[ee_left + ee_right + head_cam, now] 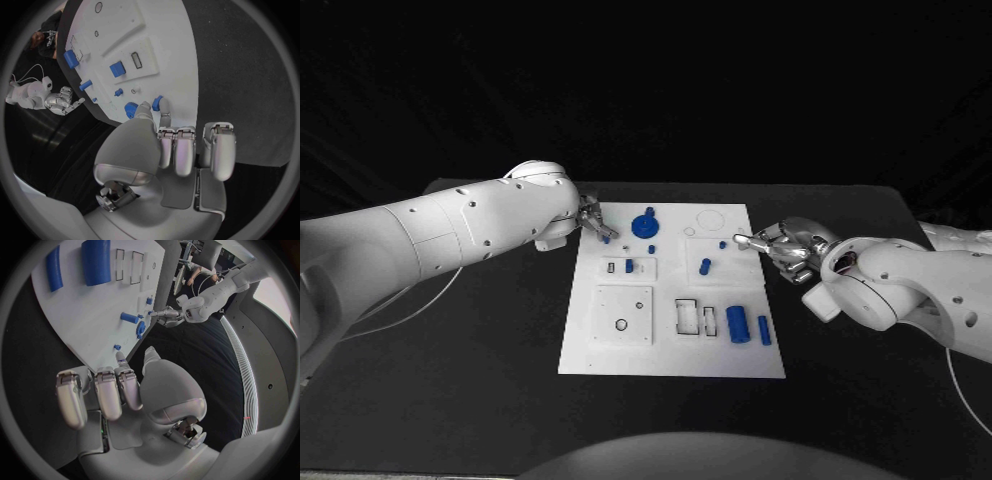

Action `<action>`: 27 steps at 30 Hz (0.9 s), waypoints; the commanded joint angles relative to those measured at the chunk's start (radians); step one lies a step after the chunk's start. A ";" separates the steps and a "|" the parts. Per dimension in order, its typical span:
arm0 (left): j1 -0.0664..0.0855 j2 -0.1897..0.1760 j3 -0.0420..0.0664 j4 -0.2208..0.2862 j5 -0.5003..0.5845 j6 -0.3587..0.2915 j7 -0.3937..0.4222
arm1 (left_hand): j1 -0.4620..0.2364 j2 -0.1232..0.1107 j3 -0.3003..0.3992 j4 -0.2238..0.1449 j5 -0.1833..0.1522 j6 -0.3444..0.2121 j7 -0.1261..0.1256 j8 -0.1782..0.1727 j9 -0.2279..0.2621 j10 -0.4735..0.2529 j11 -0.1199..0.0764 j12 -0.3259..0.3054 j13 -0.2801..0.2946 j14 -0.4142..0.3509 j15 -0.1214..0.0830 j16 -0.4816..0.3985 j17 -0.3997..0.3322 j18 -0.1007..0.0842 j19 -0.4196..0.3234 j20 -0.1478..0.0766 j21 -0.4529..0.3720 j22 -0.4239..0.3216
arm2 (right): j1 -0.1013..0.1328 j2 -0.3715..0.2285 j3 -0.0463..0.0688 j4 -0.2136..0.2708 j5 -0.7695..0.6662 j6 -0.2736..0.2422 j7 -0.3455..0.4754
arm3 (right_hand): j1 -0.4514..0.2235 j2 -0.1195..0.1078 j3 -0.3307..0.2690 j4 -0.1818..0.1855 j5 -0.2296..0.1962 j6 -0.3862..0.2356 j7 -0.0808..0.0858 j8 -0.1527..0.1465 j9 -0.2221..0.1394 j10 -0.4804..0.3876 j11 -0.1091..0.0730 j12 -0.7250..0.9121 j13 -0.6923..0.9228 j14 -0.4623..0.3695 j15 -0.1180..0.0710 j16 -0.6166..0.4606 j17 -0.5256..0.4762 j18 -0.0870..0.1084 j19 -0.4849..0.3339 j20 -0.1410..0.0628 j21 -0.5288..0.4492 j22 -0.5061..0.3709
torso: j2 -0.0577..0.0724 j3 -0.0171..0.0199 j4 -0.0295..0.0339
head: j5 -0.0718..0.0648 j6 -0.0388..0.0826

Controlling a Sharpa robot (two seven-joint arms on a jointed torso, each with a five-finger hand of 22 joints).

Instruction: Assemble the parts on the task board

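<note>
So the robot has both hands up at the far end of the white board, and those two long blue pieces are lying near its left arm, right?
Not quite. Both hands, left hand and right hand, are at the far end of the task board, but the two long blue pieces lie on the right arm's side, near the board's near corner. The head view shows it.

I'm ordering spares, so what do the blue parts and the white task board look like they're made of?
The blue parts look like matte moulded or printed plastic: even colour, no shine. The task board seems a rigid white plastic or coated plate, flat and dull, with raised blocks; the look leaves it open.
</note>
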 commanded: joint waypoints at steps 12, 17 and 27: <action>0.000 0.002 0.000 0.001 0.001 0.015 0.013 | 0.086 0.000 0.036 0.001 0.073 -0.004 -0.003 0.006 0.002 0.108 -0.012 -0.007 0.259 0.104 -0.011 0.003 0.263 -0.008 0.107 -0.003 0.002 0.264 | -0.001 0.000 0.000 0.000 -0.007 0.011 -0.001 | 0.005 0.010 -0.003 -0.002 0.008 -0.007 0.011 0.007 0.001 0.107 0.006 0.004 0.263 0.104 0.007 0.004 0.263 -0.007 0.105 0.004 0.004 0.263 | 0.000 0.0002 0.0007 | 0.000 0.000; 0.000 0.002 0.000 0.002 0.001 0.014 0.015 | 0.091 -0.008 0.039 0.001 0.098 -0.004 -0.003 0.006 0.002 0.108 -0.012 -0.007 0.259 0.104 -0.011 0.003 0.263 -0.008 0.107 -0.003 0.002 0.264 | -0.001 -0.002 0.000 0.001 -0.010 0.010 0.000 | 0.006 0.010 -0.003 -0.002 0.009 -0.007 0.011 0.007 0.001 0.107 0.006 0.004 0.263 0.104 0.007 0.004 0.263 -0.007 0.105 0.004 0.004 0.263 | 0.000 0.0003 0.0007 | -0.001 0.001; 0.000 -0.001 0.000 0.002 0.003 0.005 0.020 | 0.107 -0.024 0.059 0.002 0.168 -0.002 -0.003 0.007 0.003 0.108 -0.012 -0.007 0.259 0.104 -0.011 0.003 0.263 -0.008 0.107 -0.002 0.002 0.264 | -0.001 -0.002 0.000 0.000 -0.011 0.010 -0.003 | 0.006 0.010 -0.003 -0.002 0.009 -0.007 0.011 0.007 0.001 0.107 0.006 0.004 0.263 0.104 0.007 0.004 0.263 -0.007 0.105 0.004 0.004 0.263 | 0.000 -0.0003 0.0003 | 0.001 -0.001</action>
